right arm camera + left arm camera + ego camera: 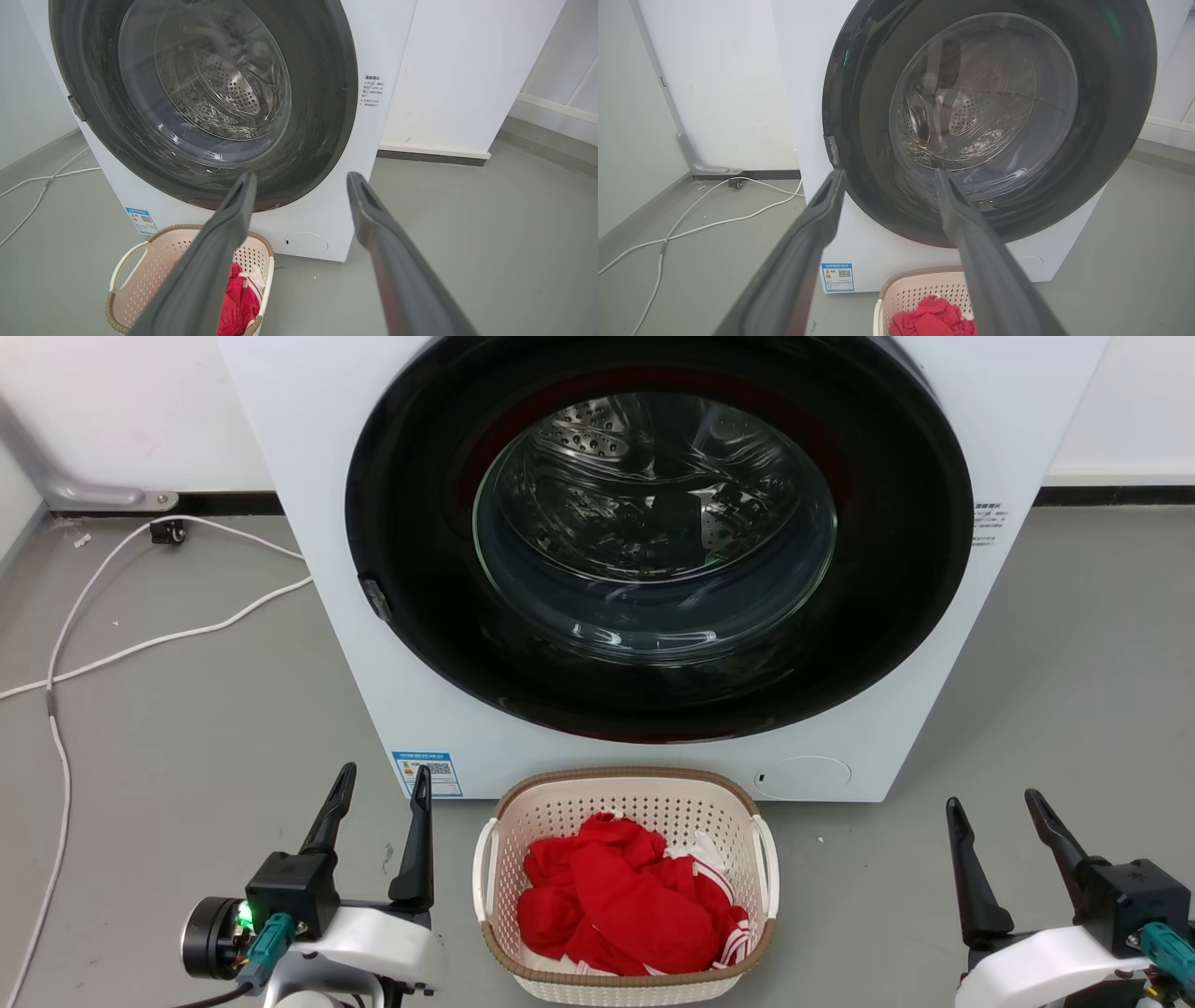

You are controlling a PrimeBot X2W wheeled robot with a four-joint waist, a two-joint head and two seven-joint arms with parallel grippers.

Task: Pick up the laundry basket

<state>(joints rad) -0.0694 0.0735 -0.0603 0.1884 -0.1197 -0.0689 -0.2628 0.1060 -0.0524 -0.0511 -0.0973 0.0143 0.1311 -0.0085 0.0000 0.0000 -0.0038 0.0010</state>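
The laundry basket (624, 803) is a small cream perforated tub with a brown woven-look rim and two white side handles. It stands on the grey floor just in front of the washer and holds red clothes (627, 896). My left gripper (385, 781) is open, to the basket's left and apart from it. On the far right my right gripper (991, 799) is open too, well clear of the basket. The left wrist view catches the basket (906, 291) at its bottom edge, and the right wrist view has the basket (149, 261) at lower left, partly behind a finger (224, 233).
A white front-loading washer (317, 448) with a shut dark round door (658, 537) stands right behind the basket. White cables (121, 649) trail over the floor at the left. A white wall runs behind, with a panel to the washer's right (448, 70).
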